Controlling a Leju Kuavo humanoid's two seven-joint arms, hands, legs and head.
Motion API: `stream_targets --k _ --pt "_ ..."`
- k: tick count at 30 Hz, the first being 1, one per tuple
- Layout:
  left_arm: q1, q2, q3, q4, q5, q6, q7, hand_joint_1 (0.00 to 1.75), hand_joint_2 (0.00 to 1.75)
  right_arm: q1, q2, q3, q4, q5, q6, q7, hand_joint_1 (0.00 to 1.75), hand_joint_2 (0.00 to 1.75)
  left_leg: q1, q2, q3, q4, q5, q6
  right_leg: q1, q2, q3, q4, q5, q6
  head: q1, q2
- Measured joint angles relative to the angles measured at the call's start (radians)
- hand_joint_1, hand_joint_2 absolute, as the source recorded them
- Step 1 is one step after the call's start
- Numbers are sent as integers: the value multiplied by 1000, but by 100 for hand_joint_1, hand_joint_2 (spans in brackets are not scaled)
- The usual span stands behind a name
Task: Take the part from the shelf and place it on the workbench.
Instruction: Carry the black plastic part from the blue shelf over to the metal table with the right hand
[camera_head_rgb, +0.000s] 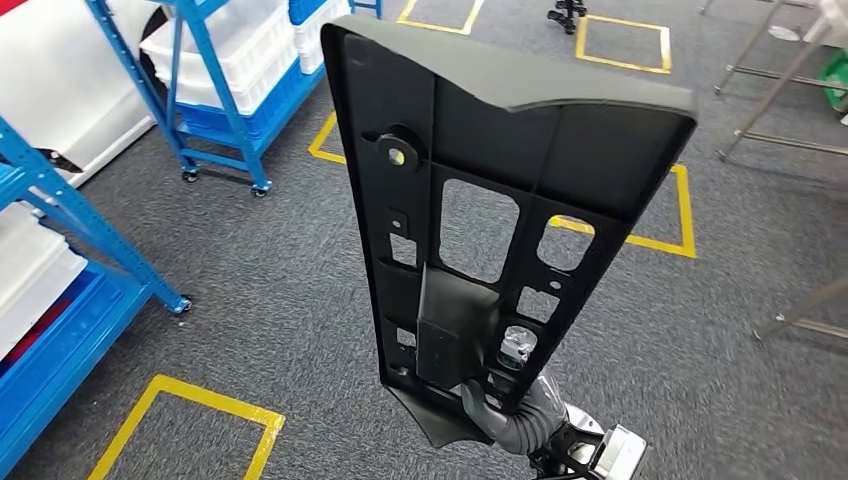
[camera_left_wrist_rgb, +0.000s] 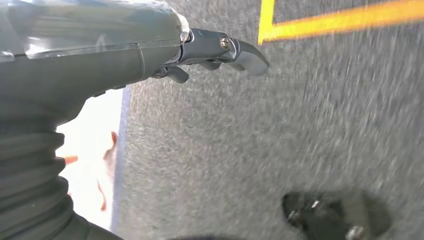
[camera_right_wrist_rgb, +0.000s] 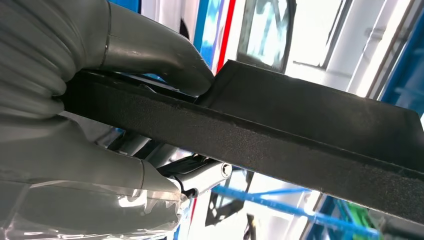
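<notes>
The right hand (camera_head_rgb: 510, 415) grasps the near, narrow end of the long black ribbed plastic panel (camera_head_rgb: 480, 180) with cut-out windows, holding it upright over grey speckled carpet (camera_head_rgb: 280, 290). The left hand (camera_left_wrist_rgb: 210, 50) hangs over blurred carpet, apparently released, fingers apart.

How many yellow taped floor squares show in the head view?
5, all but the top right one partly cut off: near left, behind the held part, which hides some of it, top right, top centre, and one by the shelf wheels. More may be hidden.
</notes>
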Motion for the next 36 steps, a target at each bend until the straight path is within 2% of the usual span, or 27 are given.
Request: stream_targets --k 1,2,3,4,5,7,8,9,11,13,15,16,17,18,19,20,22,24,26,28,30,31,32,33,34,35,36 --pt "4 1 0 0 0 0 1 0 175 2 0 0 0 0 -1 0 175 175 -2 14 -1 0 -1 0 -2 -10 -29 60 -22 4 0 0" --pt "7 2 0 0 0 0 2 0 175 4 -1 0 0 0 -2 0 175 175 -3 27 0 0 -2 0 -4 -15 -43 93 -27 6 0 0" --pt "8 2 0 0 -1 0 2 0 175 7 -1 0 0 0 -3 -1 175 175 -3 40 1 1 -3 -1 -6 -18 -38 87 -14 8 0 0" --pt "9 2 0 0 -1 -1 2 0 175 8 -2 0 0 0 -5 -1 175 175 -3 51 3 1 -6 -3 -7 -26 -11 40 15 9 0 0" --pt "8 3 -1 0 -1 -2 2 0 175 9 -2 0 0 0 -7 -2 175 175 -3 62 7 1 -9 -6 -8 -42 30 -34 47 8 0 0" --pt "8 4 -2 0 -1 -3 1 0 175 9 -2 0 0 0 -10 -3 175 175 -8 80 12 3 -18 -16 -2 -80 96 -154 79 -3 0 0" --pt "7 4 -2 0 -1 -3 0 0 175 9 -2 0 0 0 -11 -3 175 175 -10 87 14 4 -22 -22 3 -88 109 -179 79 -11 0 0" --pt "7 4 -3 0 -1 -3 -1 0 175 10 -2 0 0 -1 -11 -4 175 175 -12 95 16 3 -25 -28 8 -85 109 -183 74 -19 0 0" --pt "4 4 -5 0 -1 -3 -3 0 175 11 -2 0 0 -1 -12 -4 175 175 -10 105 25 5 -33 -39 7 -60 110 -188 76 -33 0 0" --pt "2 5 -6 0 0 -3 -4 0 175 10 -2 0 0 -1 -12 -4 175 175 -5 66 9 52 -68 -47 3 -38 113 -195 79 -46 0 0" --pt "3 5 -7 0 3 -3 -4 0 175 8 -1 0 1 -1 -9 -4 175 175 -2 13 -52 178 -130 -50 3 -18 114 -196 79 -55 0 0" --pt "5 6 -7 0 5 -3 -3 0 175 7 -1 0 3 -1 -7 -4 175 175 -2 3 -89 246 -153 -50 5 -5 114 -196 79 -58 0 0" --pt "7 6 -7 0 7 -2 -1 0 175 7 -1 0 6 -2 -4 -5 175 175 -2 -2 -117 290 -160 -50 7 9 114 -195 79 -59 0 0" --pt "8 7 -6 0 9 -2 1 0 175 6 -1 0 9 -2 -2 -5 175 175 -2 -4 -128 298 -145 -48 9 24 114 -193 78 -59 0 0" --pt "9 7 -6 0 9 -1 2 0 175 5 -1 0 12 -2 0 -5 175 175 -2 -8 -122 265 -112 -45 10 39 114 -191 78 -59 0 0" --pt "10 7 -6 0 10 -1 3 0 175 3 -1 0 14 -2 1 -5 175 175 -2 -18 -100 200 -67 -41 10 52 115 -189 78 -59 0 0" --pt "10 9 -6 0 12 0 5 0 175 -2 -1 0 18 -4 2 -6 175 175 -2 -59 -56 78 -10 -32 11 75 111 -184 78 -53 0 0" --pt "9 10 -6 0 15 0 7 0 175 -8 -1 2 24 -9 5 -7 175 175 -5 -80 -41 34 -2 -26 8 94 105 -182 82 -41 0 0" --pt "7 10 -6 0 17 1 8 0 175 -10 -1 3 29 -16 6 -7 175 175 -6 -61 -36 24 6 -17 5 105 102 -184 86 -29 0 0" --pt "7 11 -6 0 17 1 5 0 175 -16 -1 3 34 -22 2 -9 175 175 -2 -37 -30 9 17 -5 8 65 84 -151 63 -21 0 0" --pt "10 12 -6 0 16 1 -1 0 175 -23 -2 4 39 -24 -3 -9 175 175 -3 -11 -29 3 21 2 6 7 32 -43 3 -14 0 0" --pt "11 13 -6 0 16 1 -2 0 175 -26 -2 4 42 -24 -4 -9 175 175 -4 2 -30 3 21 3 3 -5 0 22 -26 -10 0 0" --pt "12 14 -6 0 15 1 -3 0 175 -26 -2 4 46 -24 -6 -9 175 175 -5 16 -30 3 20 2 -1 -11 -23 69 -40 -7 0 0" --pt "12 14 -6 0 15 1 -4 0 175 -26 -2 4 49 -24 -7 -9 175 175 -5 28 -30 3 19 1 -6 -15 -30 84 -36 -3 0 0" --pt "12 15 -6 0 15 1 -4 0 175 -25 -3 4 52 -24 -8 -9 175 175 -5 41 -29 4 16 -2 -9 -20 -16 58 -15 0 0 0" --pt "12 15 -6 0 15 1 -5 0 175 -26 -3 4 54 -24 -8 -9 175 175 -4 52 -27 6 13 -6 -13 -31 18 -3 18 3 0 0" --pt "11 15 -6 0 15 1 -6 0 175 -26 -3 4 55 -24 -9 -9 175 175 -4 62 -25 9 8 -11 -13 -54 56 -73 43 4 0 0"
